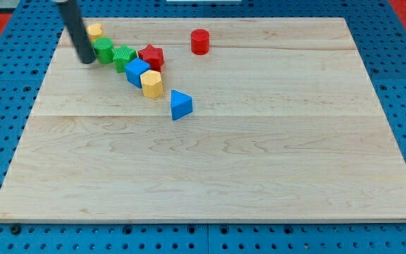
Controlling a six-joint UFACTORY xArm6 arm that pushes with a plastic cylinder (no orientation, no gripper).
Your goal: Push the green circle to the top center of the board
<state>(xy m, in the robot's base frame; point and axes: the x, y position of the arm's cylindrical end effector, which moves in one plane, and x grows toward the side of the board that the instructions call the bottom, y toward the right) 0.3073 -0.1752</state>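
My tip (87, 61) is at the board's upper left, touching or almost touching the left side of the green circle (104, 50). Just right of that block lies a green star-like block (124, 56). A small yellow block (95, 31) sits right above the green circle, partly hidden by the rod. A red star (151, 56), a blue cube (137, 72) and a yellow hexagon (152, 83) are packed in a row slanting down to the right from the green blocks.
A blue triangle (180, 105) lies apart, lower right of the cluster. A red cylinder (200, 41) stands near the top centre. The wooden board (217, 162) rests on a blue pegboard.
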